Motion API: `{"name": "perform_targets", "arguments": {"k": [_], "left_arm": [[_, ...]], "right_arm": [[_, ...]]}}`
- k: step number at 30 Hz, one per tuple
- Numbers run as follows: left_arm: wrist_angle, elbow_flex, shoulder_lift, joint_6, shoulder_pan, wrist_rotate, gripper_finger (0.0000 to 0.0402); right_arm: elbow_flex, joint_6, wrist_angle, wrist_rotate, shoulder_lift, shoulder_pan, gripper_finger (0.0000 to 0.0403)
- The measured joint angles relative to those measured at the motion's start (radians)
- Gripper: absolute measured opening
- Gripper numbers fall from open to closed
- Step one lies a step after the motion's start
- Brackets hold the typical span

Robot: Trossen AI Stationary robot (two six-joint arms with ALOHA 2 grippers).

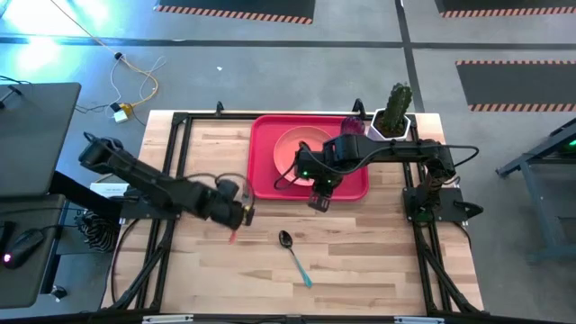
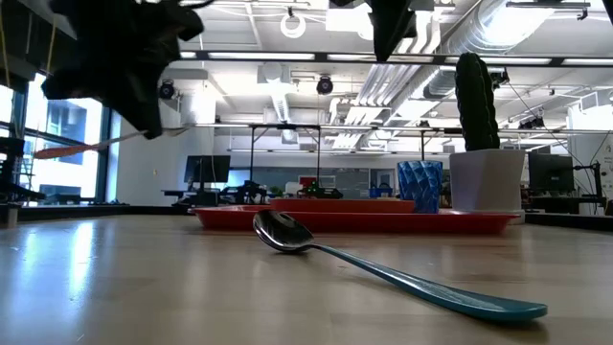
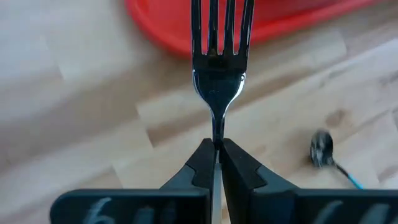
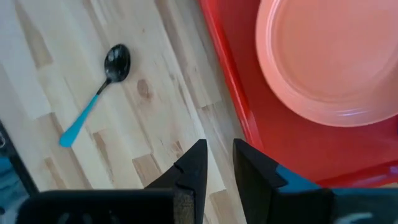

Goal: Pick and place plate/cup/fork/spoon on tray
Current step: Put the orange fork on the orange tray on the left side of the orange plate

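My left gripper [image 1: 243, 214] is shut on the fork [image 2: 105, 144], held in the air over the table left of the red tray [image 1: 355, 184]. The fork's orange handle [image 1: 232, 236] shows below the gripper. The pink plate [image 1: 292, 153] lies in the tray. The blue-purple cup [image 2: 420, 187] stands in the tray's far right corner [image 1: 351, 126]. The spoon [image 1: 295, 255] lies flat on the table near the front, bowl toward the tray. My right gripper [image 1: 319, 200] hovers slightly open and empty over the tray's near edge. My left gripper pinches the fork's thin metal neck [image 3: 216, 135], just behind the tines, between its two fingers. The tines [image 3: 221, 37] stick out ahead of the fingertips toward the tray, and the handle [image 2: 57, 150] runs back behind them. The fork is roughly level and clear of the table.
A white pot with a green cactus [image 1: 394, 112] stands at the table's far right corner beside the tray. Bare wood lies around the spoon [image 4: 99, 87] and between it and the tray's near rim [image 4: 233, 93].
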Motion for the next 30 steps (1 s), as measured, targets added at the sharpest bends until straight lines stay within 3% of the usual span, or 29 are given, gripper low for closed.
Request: {"name": "perform_targets", "arguments": {"k": [9, 16, 30], "left_arm": [[0.028, 0.0, -0.025, 0.317, 0.216, 0.006, 0.0005], [0.121, 0.0, -0.025, 0.507, 0.361, 0.056, 0.0005], [0.284, 0.0, -0.019, 0.62, 0.593, 0.107, 0.0005]], "right_arm": [[0.0, 0.045, 0.011, 0.072, 0.0, -0.005, 0.0069], [0.0, -0.011, 0.01, 0.099, 0.0, -0.042, 0.0069], [0.0, -0.165, -0.027, 0.14, 0.0, -0.216, 0.0069]]}}
